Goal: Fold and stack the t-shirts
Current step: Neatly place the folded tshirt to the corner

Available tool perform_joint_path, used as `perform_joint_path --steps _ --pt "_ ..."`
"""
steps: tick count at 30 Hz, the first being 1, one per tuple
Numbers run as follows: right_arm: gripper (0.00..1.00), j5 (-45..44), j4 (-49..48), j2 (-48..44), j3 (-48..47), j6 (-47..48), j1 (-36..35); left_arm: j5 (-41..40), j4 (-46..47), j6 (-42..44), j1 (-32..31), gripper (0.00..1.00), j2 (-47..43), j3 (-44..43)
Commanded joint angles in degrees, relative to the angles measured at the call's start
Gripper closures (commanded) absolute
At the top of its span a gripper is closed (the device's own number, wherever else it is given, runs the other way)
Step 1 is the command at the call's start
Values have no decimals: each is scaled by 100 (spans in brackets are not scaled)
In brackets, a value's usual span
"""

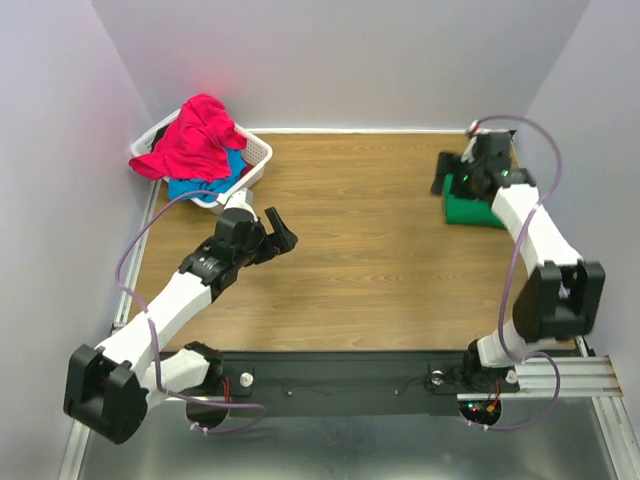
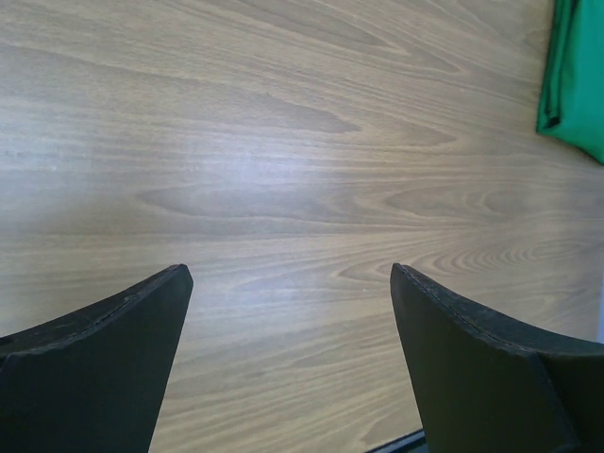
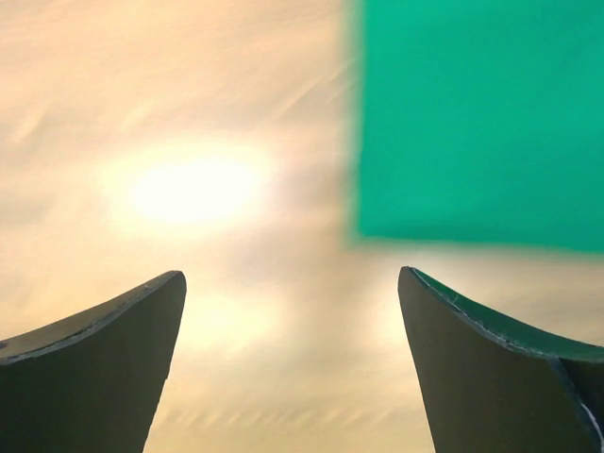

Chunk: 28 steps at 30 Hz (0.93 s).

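Right gripper point(image 3: 291, 276) hung spread beside the folded green t-shirt point(image 1: 472, 212), at the desk's point(image 1: 360, 260) right edge.
Fetching the red t-shirt point(image 1: 198, 135) from the basket point(image 1: 262, 152) looked next.

A wood-grain tabletop point(image 1: 370, 270) is enclosed on 3 sides by plain pale lilac-grey walls point(image 1: 340, 60), w/ thin white trim point(image 1: 360, 130) along the far edge. A black strip point(image 1: 340, 365) is fixed across the near edge, w/ grey sheet metal point(image 1: 330, 450) below & an aluminium rail point(image 1: 570, 375) at bottom right. Bright glare point(image 3: 193, 189) is thrown on the wood in the right wrist view.
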<state>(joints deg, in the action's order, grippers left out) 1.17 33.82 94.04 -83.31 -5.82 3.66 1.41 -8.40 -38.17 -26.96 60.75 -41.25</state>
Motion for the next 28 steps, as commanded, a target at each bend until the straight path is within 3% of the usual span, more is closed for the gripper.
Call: perform_joint_path --steps 1,5,10,18,28 --pt "0 -486 -630 -1280 1770 -1016 -629 -97 -205 -331 -64 1 -633 319" --pt "0 -153 -825 -3087 3606 -1438 -841 -220 -293 -471 -73 1 -1091 775" --pt "0 135 -684 -4428 4138 -1711 -841 -457 -714 -524 -90 1 -1460 944" --pt "0 -82 -640 -4983 4068 -2343 -841 -904 -1224 -638 -90 1 -2014 733" --pt "0 -662 -623 -5141 4051 -2116 -841 -1116 -1313 -717 -90 1 -2199 742"
